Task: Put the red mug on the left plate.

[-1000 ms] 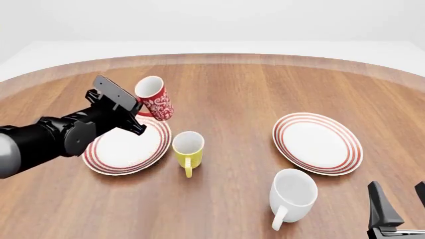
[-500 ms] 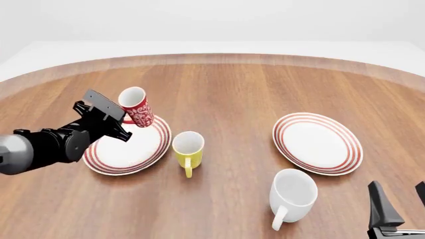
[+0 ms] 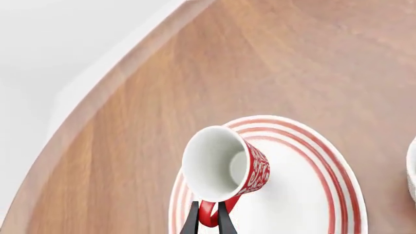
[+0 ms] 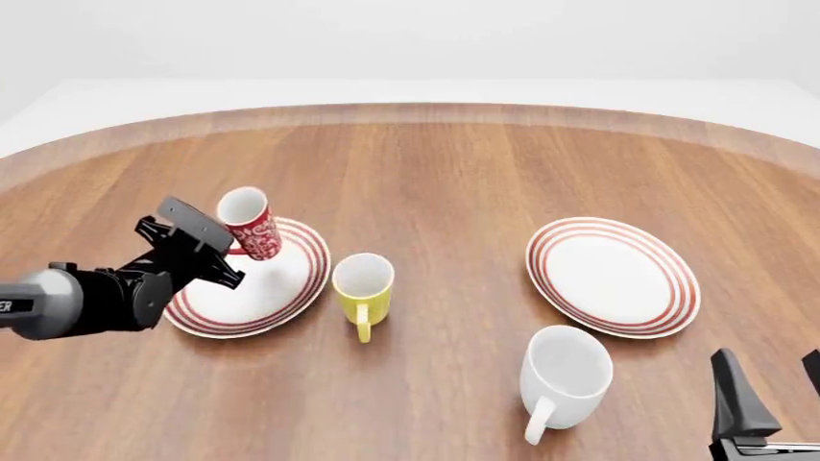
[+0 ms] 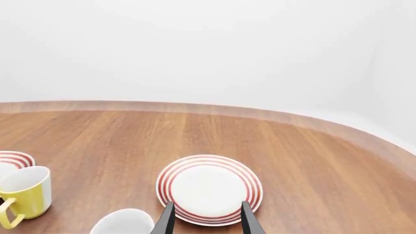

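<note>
Red mug [image 4: 249, 222] hangs tilted over the far part of the left plate [image 4: 205, 307], its white mouth leaning toward the camera and its loop handle pinched between the thin fingers of the left tool [image 3: 208, 222], which is clenched on that handle. From the front view I cannot tell whether the base touches the plate or hangs just above it. To finish well, I judge the wrist should roll the mug upright first, then lower it straight down nearer the plate's middle, so the base lands flat inside the red rings, not on the sloping rim. Loosen the grip only once the mug bears its own weight, and back out along the handle, clear of the yellow mug [image 4: 363, 285] just beside the plate. The right tool [image 5: 206, 219] waits spread, holding nothing, well apart.
</note>
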You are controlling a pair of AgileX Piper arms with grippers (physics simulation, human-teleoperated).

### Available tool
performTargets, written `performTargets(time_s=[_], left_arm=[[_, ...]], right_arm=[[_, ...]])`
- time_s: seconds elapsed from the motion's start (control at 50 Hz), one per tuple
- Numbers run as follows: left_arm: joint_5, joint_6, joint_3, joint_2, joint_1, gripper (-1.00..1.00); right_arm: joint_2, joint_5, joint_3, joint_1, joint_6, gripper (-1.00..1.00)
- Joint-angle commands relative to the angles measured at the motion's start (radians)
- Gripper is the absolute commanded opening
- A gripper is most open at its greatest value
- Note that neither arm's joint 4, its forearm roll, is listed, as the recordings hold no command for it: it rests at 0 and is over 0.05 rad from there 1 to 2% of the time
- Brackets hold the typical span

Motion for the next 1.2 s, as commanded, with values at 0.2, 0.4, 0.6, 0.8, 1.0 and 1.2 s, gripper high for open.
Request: performTargets(time_s=[0.2,0.4,0.6,0.8,1.0,1.2], left_arm=[[-0.055,0.032,0.021,0.055,0.056,-1.00],[-0.064,0.034,0.040,0.051,0.069,-1.00],[-0.061,0.034,0.038,0.054,0.071,-1.00],[-0.052,0.033,0.028,0.059,0.067,-1.00],[-0.044,0.022,0.024,0.065,0.062,1.00],[-0.022,-0.009,0.021,0.045,0.047,1.00]], right_arm=[[0.000,0.000,0.000,0.000,-0.001,1.00],[0.000,0.001,0.000,-0.001,-0.001,1.00],[0.000,0.000,0.000,-0.001,-0.001,1.00],[0.000,0.000,0.000,-0.001,-0.001,1.00],[0.000,0.003,0.000,-0.002,0.001,1.00],[0.000,0.004,0.000,-0.002,0.002,1.00]])
